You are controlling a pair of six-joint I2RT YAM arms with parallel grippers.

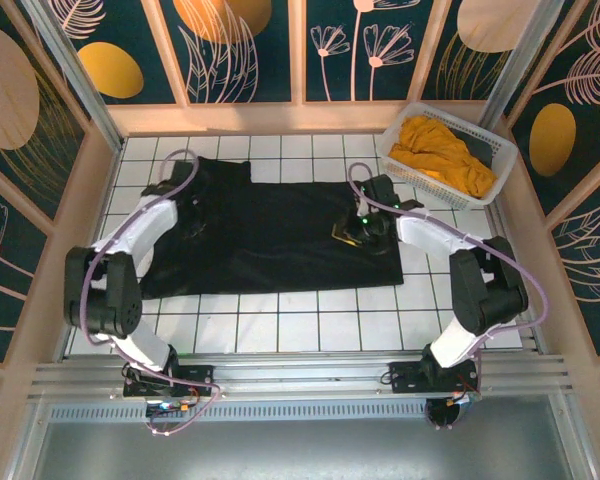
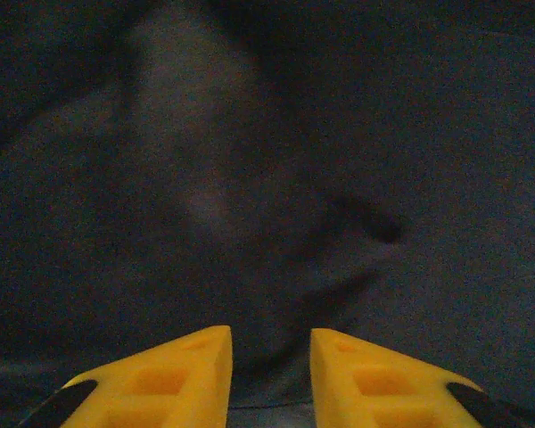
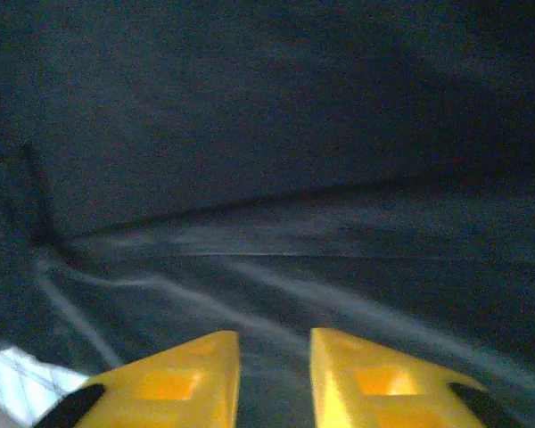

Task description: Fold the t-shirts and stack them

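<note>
Left gripper: yellow fingers narrowly apart, low over plain black cloth t-shirt, left part; a pinch cannot be told. Right gripper: same, right part. Shirt spread on white tiled table; mustard-yellow t-shirt in white lattice basket.

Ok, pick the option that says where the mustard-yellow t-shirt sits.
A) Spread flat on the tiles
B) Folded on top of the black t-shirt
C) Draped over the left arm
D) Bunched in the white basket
D: the mustard-yellow t-shirt lies crumpled inside the white basket at the table's far right corner, apart from the black t-shirt spread on the tiles.
</note>
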